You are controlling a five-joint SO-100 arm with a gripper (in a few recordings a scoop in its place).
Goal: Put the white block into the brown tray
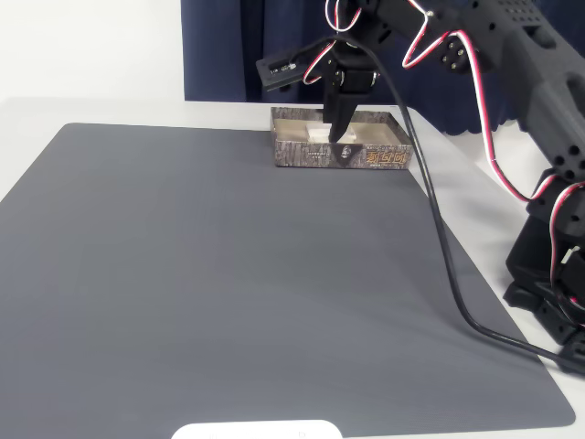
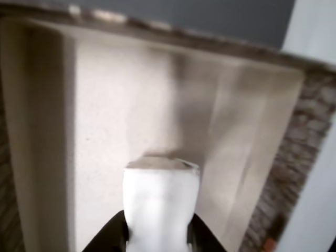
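White block is off-white with rounded corners, standing on end between the two dark fingers of the pincer, which close narrowly on its sides. It hangs over the cream floor of the brown tray; whether its lower end touches that floor is hard to tell from the blurred wrist view. In the fixed view the block shows as a pale patch inside the tray, which has dark bark-patterned walls and a gold label on its front. The tray sits at the far edge of a grey mat on the white counter, before a blue curtain. A black cable trails across the mat's right side. The black arm reaches in from the right, the pincer pointing straight down into the tray.
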